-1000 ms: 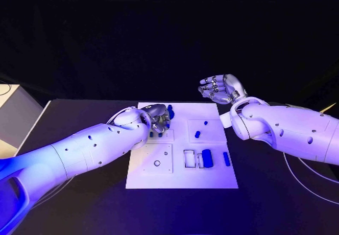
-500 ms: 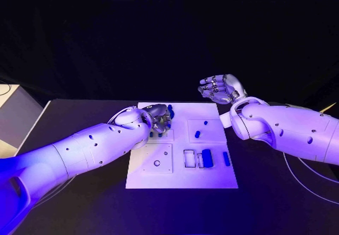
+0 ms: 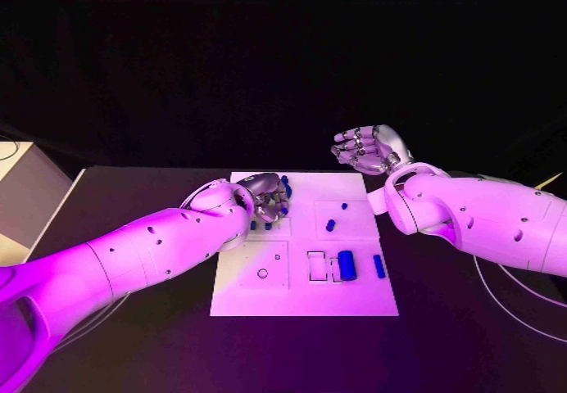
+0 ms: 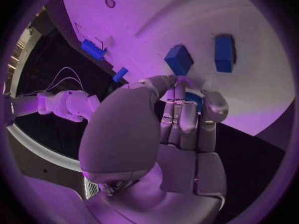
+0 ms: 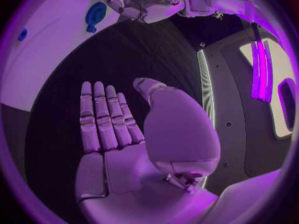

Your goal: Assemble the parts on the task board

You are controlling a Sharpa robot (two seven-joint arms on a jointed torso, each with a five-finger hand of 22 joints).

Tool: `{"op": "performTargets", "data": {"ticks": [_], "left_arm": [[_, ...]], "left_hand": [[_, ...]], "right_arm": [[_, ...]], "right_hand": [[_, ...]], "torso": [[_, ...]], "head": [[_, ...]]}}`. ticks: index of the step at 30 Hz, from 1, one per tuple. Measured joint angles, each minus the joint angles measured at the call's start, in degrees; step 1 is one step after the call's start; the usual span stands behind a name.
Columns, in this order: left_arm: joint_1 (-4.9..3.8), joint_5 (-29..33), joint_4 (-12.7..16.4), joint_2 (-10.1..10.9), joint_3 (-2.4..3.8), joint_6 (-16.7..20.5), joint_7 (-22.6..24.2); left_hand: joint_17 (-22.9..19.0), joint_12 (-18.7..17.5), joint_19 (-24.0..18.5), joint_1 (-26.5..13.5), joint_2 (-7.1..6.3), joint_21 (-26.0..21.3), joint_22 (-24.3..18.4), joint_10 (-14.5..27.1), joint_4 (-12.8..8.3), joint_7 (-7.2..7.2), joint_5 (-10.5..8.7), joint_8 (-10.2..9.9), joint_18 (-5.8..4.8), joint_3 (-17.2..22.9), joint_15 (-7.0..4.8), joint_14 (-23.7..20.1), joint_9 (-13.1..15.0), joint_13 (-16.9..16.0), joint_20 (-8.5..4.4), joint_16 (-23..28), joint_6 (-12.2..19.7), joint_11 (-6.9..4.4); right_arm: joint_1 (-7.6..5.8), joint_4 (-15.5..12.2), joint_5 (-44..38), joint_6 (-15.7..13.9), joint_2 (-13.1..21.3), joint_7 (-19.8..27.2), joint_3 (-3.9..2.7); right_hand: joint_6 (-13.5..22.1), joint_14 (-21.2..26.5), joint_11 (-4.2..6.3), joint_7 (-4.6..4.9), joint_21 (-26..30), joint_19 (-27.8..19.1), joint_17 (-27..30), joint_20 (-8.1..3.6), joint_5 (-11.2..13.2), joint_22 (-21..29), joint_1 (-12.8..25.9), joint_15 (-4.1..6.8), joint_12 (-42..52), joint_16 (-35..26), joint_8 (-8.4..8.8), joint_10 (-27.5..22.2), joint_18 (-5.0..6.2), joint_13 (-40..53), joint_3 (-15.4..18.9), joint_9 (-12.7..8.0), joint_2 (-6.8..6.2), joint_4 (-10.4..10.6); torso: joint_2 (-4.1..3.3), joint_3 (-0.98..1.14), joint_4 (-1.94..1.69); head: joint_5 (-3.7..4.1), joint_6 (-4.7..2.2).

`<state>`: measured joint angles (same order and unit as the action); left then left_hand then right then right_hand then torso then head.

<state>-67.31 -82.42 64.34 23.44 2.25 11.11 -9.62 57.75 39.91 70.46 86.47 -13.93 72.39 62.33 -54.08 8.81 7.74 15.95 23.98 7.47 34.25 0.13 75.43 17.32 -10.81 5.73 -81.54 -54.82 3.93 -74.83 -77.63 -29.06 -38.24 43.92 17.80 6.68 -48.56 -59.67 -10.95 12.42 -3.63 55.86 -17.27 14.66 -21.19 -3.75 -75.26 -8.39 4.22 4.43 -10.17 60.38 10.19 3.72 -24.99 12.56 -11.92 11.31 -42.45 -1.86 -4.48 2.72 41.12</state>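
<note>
The task board (image 3: 305,278) lies flat in the middle of the black tabletop (image 3: 142,344), with bare tabletop open along its near, left and right edges.

The left hand (image 3: 265,196) is down on the board's far-left corner. Its fingers (image 4: 187,119) are curled together with the tips at a blue part (image 4: 194,100) that is mostly hidden behind them; whether they actually grip it cannot be told. Just beyond those fingertips two more blue parts stand apart from each other on the white surface: a block (image 4: 179,59) and a second block (image 4: 224,53).

The right hand (image 3: 369,148) is raised past the board's far-right corner, well apart from every part. Its fingers (image 5: 102,117) are straight, side by side, and hold nothing.

Nearer the robot than the left fingers, a large blue part (image 3: 347,264) and a slim one (image 3: 378,264) sit toward the board's right edge.
</note>
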Motion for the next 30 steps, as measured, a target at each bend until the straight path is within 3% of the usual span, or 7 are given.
{"op": "performTargets", "data": {"ticks": [12,18,26,30], "left_arm": [[0.24,2.23,1.34,1.66,0.24,2.84,2.17],[0.26,3.51,3.18,3.76,1.17,2.75,2.45],[0.25,5.47,5.68,7.35,3.29,1.19,2.05],[0.25,6.21,6.33,8.45,3.95,0.3,1.73]], "left_hand": [[0.82,-1.19,0.81,-0.08,0.36,0.84,1.27,-1.35,-1.42,-0.07,-0.21,-0.69,-0.01,1.39,-0.22,0.84,0.33,0.18,-0.2,-0.23,-1.09,-0.14],[0.82,-1.53,0.81,-0.08,0.36,0.84,1.27,-1.75,-1.57,0.05,-0.22,-0.7,-0.01,1.24,-0.22,0.84,0.33,0.18,-0.2,-0.23,-1.21,-0.13],[0.65,-1.99,0.81,-0.23,0.5,0.84,1.14,-1.75,-1.72,0.15,-0.27,-1.06,0.0,1.39,-0.22,0.84,0.33,0.32,-0.2,-0.23,-1.31,-0.13],[0.65,-1.99,0.8,-0.5,0.55,0.84,1.14,-1.86,-1.72,0.15,-0.27,-1.28,0.0,1.39,-0.13,0.93,0.34,0.32,-0.2,-0.23,-1.31,-0.01]], "right_arm": [[0.0,0.16,0.0,0.18,-0.02,-0.03,0.0],[0.01,0.22,0.0,0.29,0.07,-0.05,0.0],[0.01,0.28,0.0,0.4,0.34,-0.07,0.01],[0.03,0.3,0.0,0.43,0.43,-0.08,0.01]], "right_hand": [[0.0,0.0,0.0,0.0,0.0,0.0,0.08,0.0,0.0,0.0,0.0,0.0,0.0,0.0,0.0,0.0,-0.01,0.0,0.0,0.0,0.0,0.0],[0.0,0.0,0.0,0.0,0.0,0.0,0.08,0.0,0.0,0.0,0.0,0.0,0.0,0.0,0.0,0.0,0.0,0.0,0.0,0.0,0.0,0.0],[0.0,0.0,0.0,0.0,0.0,0.0,0.08,0.0,0.0,0.0,0.0,0.0,0.0,0.0,0.0,0.0,0.0,0.0,0.0,0.0,0.0,0.0],[0.0,0.0,0.0,0.0,0.0,0.0,0.08,0.0,0.0,0.0,0.0,0.0,0.0,0.0,0.0,0.0,0.0,0.0,0.0,0.01,0.0,0.0]], "torso": [[0.03,-0.04,-0.03],[0.11,-0.05,-0.14],[0.16,-0.1,-0.26],[0.16,-0.13,-0.26]], "head": [[0.14,-0.3],[0.18,-0.33],[0.18,-0.32],[0.06,-0.36]]}}
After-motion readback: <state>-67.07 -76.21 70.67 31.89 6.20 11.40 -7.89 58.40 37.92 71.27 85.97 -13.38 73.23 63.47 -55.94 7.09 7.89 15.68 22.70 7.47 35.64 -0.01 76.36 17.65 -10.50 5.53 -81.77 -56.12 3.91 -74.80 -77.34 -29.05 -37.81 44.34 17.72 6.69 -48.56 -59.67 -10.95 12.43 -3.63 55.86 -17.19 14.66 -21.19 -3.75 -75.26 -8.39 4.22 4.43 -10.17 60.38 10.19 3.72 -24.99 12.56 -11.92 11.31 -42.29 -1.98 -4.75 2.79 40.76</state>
